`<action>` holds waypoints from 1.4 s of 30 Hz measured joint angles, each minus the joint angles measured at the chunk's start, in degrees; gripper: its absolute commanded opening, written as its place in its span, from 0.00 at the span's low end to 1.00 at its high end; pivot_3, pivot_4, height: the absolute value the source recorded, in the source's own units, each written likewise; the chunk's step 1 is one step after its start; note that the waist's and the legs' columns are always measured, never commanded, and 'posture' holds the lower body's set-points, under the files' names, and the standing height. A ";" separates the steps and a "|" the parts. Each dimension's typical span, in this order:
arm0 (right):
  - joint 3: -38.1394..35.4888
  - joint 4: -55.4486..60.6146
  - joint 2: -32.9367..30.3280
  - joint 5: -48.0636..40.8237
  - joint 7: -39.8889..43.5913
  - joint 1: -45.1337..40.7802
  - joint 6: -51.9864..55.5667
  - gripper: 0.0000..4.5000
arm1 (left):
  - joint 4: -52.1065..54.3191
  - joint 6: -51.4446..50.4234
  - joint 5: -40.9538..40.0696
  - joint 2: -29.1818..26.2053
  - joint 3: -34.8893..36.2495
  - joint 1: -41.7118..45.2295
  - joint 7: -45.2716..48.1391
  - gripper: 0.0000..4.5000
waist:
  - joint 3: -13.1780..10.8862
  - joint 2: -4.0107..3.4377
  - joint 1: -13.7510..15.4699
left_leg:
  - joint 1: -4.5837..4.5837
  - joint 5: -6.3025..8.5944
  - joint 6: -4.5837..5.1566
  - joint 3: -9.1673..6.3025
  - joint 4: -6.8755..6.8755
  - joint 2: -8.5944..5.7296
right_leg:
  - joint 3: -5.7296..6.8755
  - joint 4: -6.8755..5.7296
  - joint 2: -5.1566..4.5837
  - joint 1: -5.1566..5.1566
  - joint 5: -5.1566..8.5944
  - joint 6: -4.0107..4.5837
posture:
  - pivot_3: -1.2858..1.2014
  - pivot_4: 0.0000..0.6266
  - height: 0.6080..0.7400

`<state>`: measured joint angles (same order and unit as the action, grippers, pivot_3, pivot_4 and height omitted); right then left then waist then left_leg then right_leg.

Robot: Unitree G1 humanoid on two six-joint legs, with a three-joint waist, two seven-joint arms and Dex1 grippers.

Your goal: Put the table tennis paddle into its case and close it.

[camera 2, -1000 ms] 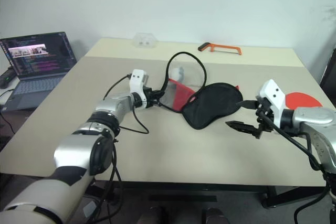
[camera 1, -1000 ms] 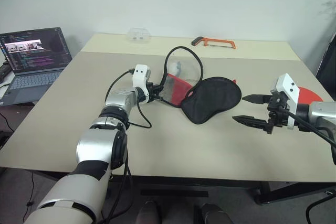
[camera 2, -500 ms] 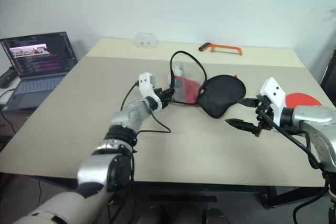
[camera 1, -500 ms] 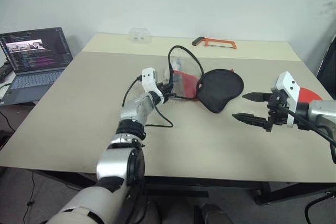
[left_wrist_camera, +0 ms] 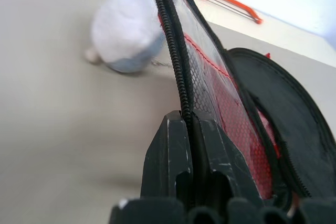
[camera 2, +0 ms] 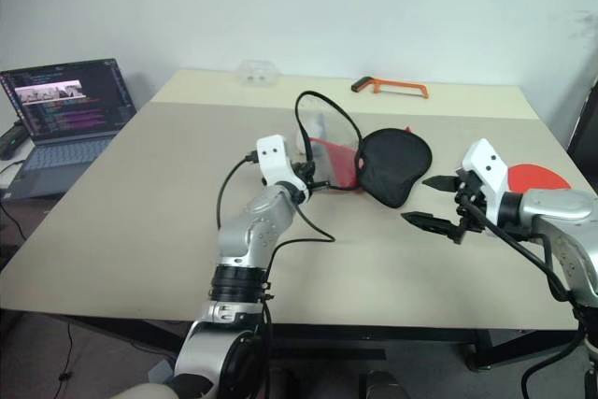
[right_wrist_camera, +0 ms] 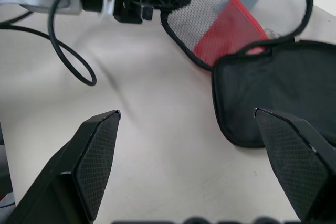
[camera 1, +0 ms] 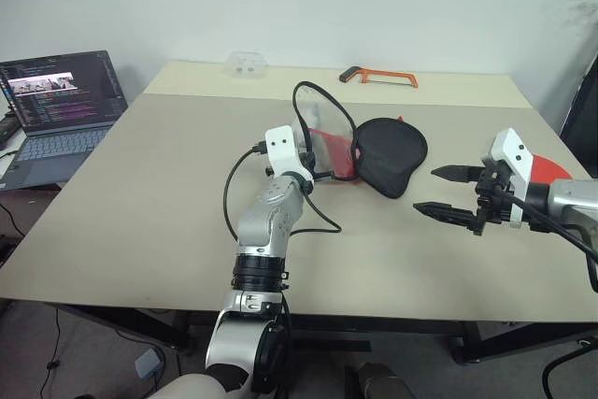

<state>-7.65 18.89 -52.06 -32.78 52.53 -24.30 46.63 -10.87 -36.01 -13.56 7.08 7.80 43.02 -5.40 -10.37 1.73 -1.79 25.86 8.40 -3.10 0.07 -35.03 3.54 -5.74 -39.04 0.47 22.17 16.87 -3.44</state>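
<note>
Case dragged rightward; unzipped, black shell, red mesh flap; left jaws clenched on zip edge, right released.

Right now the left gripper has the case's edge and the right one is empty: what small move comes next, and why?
Probably swing the open right gripper back to the table tennis paddle lying behind it. The left gripper is shut on the case, holding its zip edge up, so the mouth is open for the paddle.

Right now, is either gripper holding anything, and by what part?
The left gripper is shut on the case, pinching its black zipper edge. The right gripper is open and holds nothing.
</note>
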 measured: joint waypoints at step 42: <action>0.01 1.10 -0.20 -0.01 0.65 0.68 1.74 1.00 | -0.69 -7.54 -9.89 0.23 -11.32 -0.23 -10.65 0.06 | 0.00 0.00 0.06 | 0.00 0.00 0.00 -0.01 -0.01 -0.03 | -0.01 0.04 -0.01 0.00 0.01 -0.02 | 0.52 0.24 1.00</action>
<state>-7.64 19.99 -52.26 -32.79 53.18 -23.62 48.36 -11.56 -43.54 -23.45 7.32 -3.53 42.79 -16.05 -10.37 1.73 -1.73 25.87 8.40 -3.10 0.06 -35.05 3.51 -5.74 -39.00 0.46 22.17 16.87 -3.46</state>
